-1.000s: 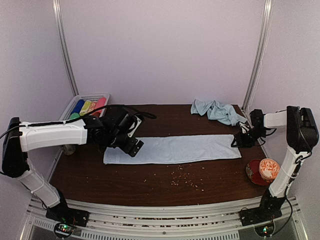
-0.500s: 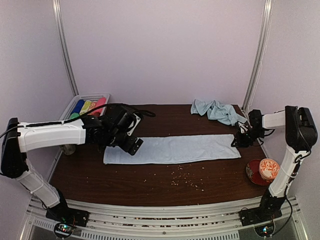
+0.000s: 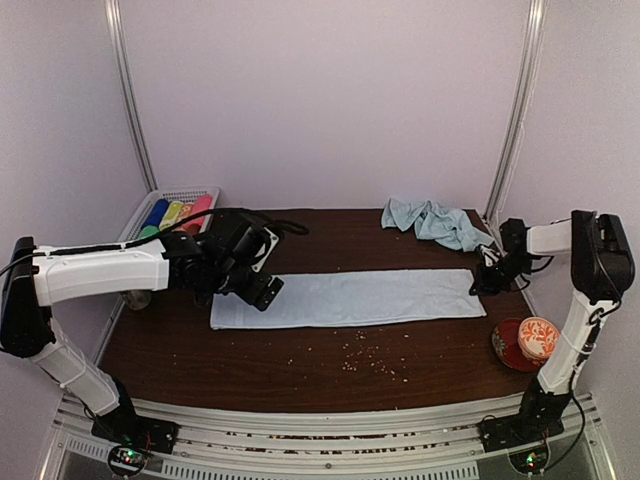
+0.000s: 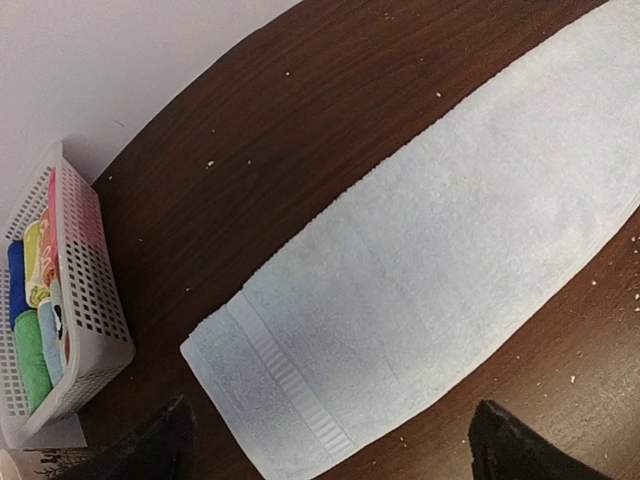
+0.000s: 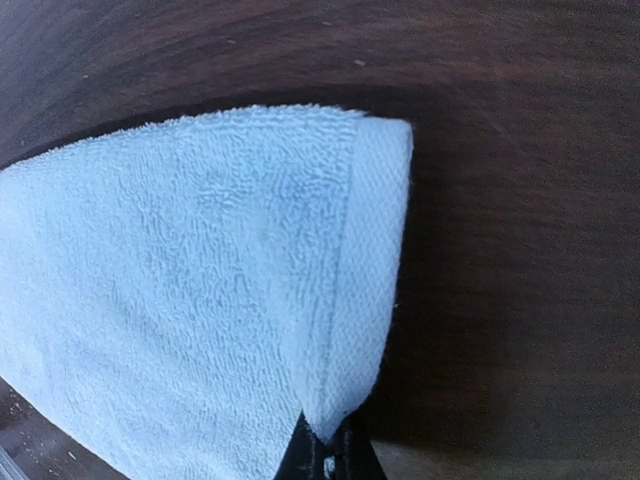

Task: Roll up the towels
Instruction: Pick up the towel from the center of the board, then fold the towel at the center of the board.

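Right wrist view: towel end pinched, ready to roll

A pale light-blue terry cloth towel (image 3: 350, 298) lies spread flat across the middle of the dark wooden table (image 3: 300, 375), its length running left to right. It looks light, limp and not slippery, so a hemmed end edge seems the best hold. The right gripper (image 5: 328, 455) is clamped on the middle of its right end. The left gripper (image 3: 260, 290) hangs over the left end, jaws spread wide, holding nothing. A crumpled pale-blue towel (image 3: 432, 220) sits at the back right.

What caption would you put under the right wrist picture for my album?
The right gripper pinches the middle of one end of the pale blue towel on the dark wooden table.
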Motion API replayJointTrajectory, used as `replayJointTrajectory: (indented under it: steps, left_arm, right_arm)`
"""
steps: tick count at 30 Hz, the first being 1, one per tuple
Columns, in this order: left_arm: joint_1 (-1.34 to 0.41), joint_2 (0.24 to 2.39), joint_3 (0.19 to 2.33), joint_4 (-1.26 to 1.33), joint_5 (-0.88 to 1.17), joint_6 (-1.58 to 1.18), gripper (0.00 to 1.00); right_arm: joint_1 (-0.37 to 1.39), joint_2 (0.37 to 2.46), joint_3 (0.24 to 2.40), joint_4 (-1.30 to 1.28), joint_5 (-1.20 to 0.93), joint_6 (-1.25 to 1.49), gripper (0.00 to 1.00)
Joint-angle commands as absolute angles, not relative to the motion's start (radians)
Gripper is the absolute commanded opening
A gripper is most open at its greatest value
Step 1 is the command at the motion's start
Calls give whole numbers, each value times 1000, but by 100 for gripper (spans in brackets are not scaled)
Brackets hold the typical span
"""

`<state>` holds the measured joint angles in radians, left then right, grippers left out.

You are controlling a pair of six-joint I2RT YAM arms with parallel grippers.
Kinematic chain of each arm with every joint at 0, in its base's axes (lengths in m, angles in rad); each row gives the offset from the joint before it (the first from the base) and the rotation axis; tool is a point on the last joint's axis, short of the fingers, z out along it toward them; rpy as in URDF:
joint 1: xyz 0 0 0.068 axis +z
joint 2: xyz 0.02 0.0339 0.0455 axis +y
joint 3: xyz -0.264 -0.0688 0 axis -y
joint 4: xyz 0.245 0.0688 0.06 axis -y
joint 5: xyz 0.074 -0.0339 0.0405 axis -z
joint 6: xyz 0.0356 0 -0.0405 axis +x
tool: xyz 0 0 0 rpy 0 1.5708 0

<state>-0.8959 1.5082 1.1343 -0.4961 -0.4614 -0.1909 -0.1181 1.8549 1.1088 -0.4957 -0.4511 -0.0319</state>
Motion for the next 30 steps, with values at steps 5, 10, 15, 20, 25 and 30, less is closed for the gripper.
replayJointTrajectory:
  steps: [5,10,15,20,25,30]
  left_arm:
    - [-894,1476,1123,-469,-479,-173,98]
    - [-890,1466,1120,-471,-467,-175,98]
    - [-882,1457,1121,-472,-460,-175,98]
    - [-871,1451,1120,-474,-458,-171,98]
    - [-850,1456,1115,-472,-446,-166,98]
    - [-822,1471,1120,-471,-418,-163,98]
  right_arm:
    - [-320,1815,1260,-734,-332,-148,0]
    - [-389,1809,1390,-847,-343,-198,0]
    - [-245,1774,1439,-972,-522,-195,0]
    - [-19,1743,1441,-962,-652,-142,0]
    - [157,1774,1516,-928,-765,-79,0]
    - [306,1856,1598,-904,-806,-53,0]
